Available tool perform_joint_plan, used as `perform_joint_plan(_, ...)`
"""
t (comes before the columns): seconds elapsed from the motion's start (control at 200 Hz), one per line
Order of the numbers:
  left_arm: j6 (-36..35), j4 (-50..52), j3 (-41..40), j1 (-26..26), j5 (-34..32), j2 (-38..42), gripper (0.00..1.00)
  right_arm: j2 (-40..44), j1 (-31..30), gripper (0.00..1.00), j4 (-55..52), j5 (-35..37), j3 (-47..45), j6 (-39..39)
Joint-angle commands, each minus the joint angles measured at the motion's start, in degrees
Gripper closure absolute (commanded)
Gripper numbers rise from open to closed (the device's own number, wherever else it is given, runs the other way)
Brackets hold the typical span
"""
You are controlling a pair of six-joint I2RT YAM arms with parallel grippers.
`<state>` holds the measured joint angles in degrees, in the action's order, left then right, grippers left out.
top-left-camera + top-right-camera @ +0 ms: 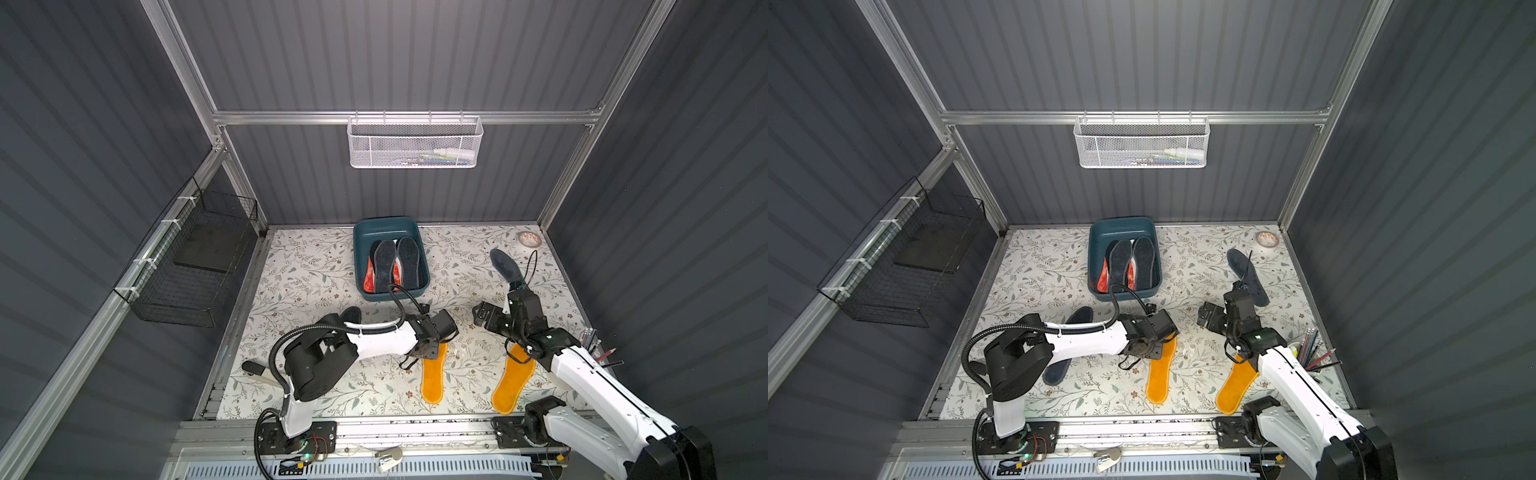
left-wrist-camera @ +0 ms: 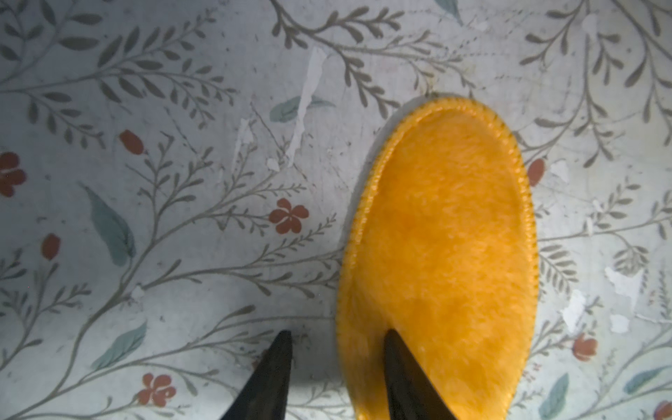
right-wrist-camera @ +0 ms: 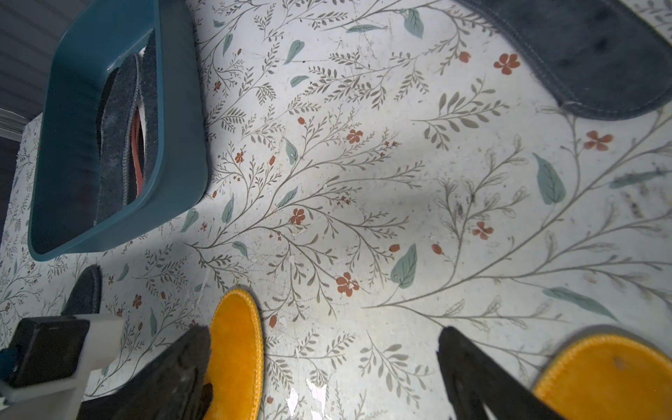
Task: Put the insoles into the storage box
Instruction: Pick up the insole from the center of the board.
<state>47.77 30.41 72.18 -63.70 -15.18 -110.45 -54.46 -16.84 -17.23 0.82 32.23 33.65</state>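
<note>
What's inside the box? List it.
Two grey insoles lie on top in the box; red-orange insoles peek out beneath. Anything deeper is covered.

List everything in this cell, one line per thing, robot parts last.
storage box: one, teal, rear centre of table
fuzzy grey insoles: two, dark grey-blue, topmost in the box
red-orange insoles: count unclear, mottled red-orange, beneath them
orange insoles: two, orange-yellow, front of table
dark insoles: two, dark blue, one right rear, the other under the left arm
mesh basket: one, white, rear rail
wire basket: one, black, left wall
tape roll: one, whitish, right rear corner
pencils: a bunch, mixed colours, right edge
left tool: one, black, open, straddling an orange insole's edge
right tool: one, black, open, empty, above bare table
</note>
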Motion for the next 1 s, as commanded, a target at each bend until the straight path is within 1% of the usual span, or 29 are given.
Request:
perform_joint_plan(0.0, -0.92, 3.19, 0.92, 0.86, -1.20, -0.85, 0.62, 0.63, 0.41, 0.01, 0.88, -0.82, -0.51, 0.48)
perform_joint_plan(0.17, -1.83, 3.73, -0.77, 4.74, -1.14, 0.82, 0.70, 0.25, 0.67, 0.01, 1.54, -1.51, -0.94, 0.52)
perform_joint_plan(0.225, -2.56, 3.29, -1.46, 5.75, -0.91, 2.35, 0.69, 0.14, 0.75, 0.01, 1.67, -1.54, -1.01, 0.59)
perform_joint_plan(0.315, -2.73, 2.50, -1.87, 5.98, -0.55, 4.42, 0.64, -0.12, 0.85, 0.01, 1.94, -1.75, -1.18, 0.70)
perform_joint_plan(0.435, -1.95, 0.85, -1.94, 5.96, 3.57, 4.09, 0.59, -0.39, 0.94, 0.01, 2.27, -2.12, -1.24, 0.89)
perform_joint_plan(0.555, -0.84, -0.41, -2.92, 5.91, 5.66, 2.64, 0.60, -0.48, 1.03, 0.01, 2.29, -2.39, -1.36, 1.00)
perform_joint_plan(0.775, -0.57, 0.98, -2.85, 6.22, 5.42, 1.58, 0.61, 0.09, 1.19, 0.01, 2.03, -2.42, -1.28, 0.74)
perform_joint_plan(0.856, -0.78, 1.29, -2.50, 6.56, 5.84, 0.98, 0.64, 0.14, 1.25, 0.01, 1.89, -2.56, -1.14, 0.79)
perform_joint_plan(0.996, -1.27, 2.37, -1.78, 7.03, 6.11, -0.41, 0.65, 0.49, 1.37, 0.01, 1.77, -2.61, -1.27, 0.89)
